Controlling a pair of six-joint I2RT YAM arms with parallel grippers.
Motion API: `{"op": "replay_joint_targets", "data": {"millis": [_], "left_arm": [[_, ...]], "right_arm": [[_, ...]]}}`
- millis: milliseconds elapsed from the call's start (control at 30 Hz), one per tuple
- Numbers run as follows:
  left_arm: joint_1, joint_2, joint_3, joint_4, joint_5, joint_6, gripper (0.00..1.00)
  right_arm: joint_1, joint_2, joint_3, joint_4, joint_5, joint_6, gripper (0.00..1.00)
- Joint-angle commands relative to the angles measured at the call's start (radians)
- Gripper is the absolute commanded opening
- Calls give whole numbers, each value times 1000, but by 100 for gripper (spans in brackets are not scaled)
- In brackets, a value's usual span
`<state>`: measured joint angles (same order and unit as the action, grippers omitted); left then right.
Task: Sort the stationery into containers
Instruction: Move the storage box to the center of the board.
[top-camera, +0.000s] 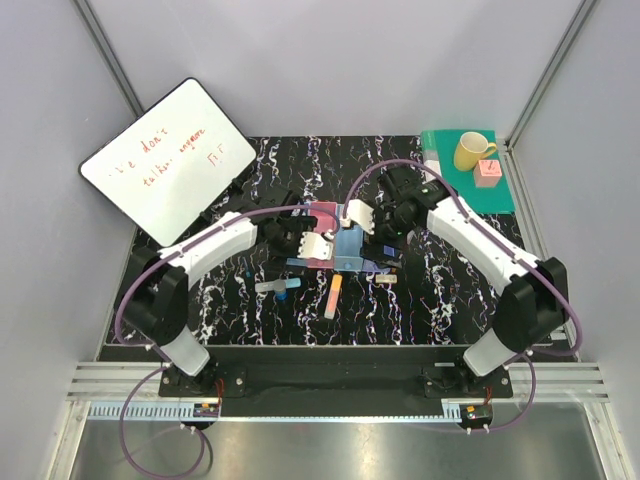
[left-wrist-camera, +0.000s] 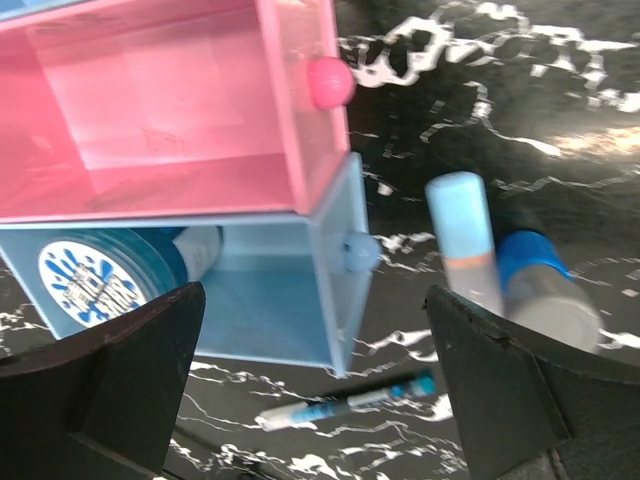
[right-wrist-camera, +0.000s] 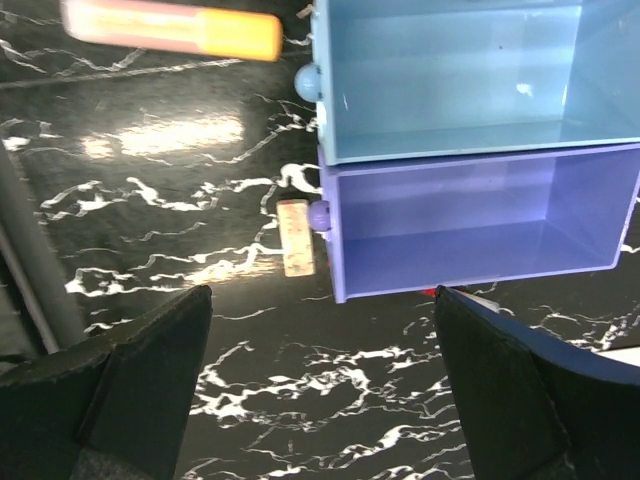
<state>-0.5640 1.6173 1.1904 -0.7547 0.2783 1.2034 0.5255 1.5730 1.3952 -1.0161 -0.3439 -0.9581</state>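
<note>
Wide, empty: left claw (left-wrist-camera: 312, 335), right claw (right-wrist-camera: 322, 335), above bins (top-camera: 335, 245) on tabletop (top-camera: 440, 300).
Top: orange-yellow bar (top-camera: 333, 297) near-to-far, orange end toward bins. Left wrist: blue round bottle (left-wrist-camera: 100, 280) inside light blue bin (left-wrist-camera: 280, 300). Right wrist: small white eraser (right-wrist-camera: 295, 240) just beside purple bin (right-wrist-camera: 480, 220).

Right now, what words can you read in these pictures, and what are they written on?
"don't" and, under it, what looks like "talk" and "anymore": red handwriting on the whiteboard. The word before "don't" and a sign beside the second line are too faint to read.
Round blue and white label on the blue bottle: blurred, unreadable.
Print on the pen: too small to read.
Red mark on the pink cube: too small to read.
</note>
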Motion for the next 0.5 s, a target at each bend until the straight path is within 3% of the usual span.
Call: {"op": "replay_joint_targets", "data": {"millis": [0,467], "left_arm": [[-5,26,24,104,-22,18,99],[-4,88,28,196,-37,15,99]], "right_arm": [[19,42,-1,80,83,-37,100],[19,174,-50,160,120,-80,100]]}}
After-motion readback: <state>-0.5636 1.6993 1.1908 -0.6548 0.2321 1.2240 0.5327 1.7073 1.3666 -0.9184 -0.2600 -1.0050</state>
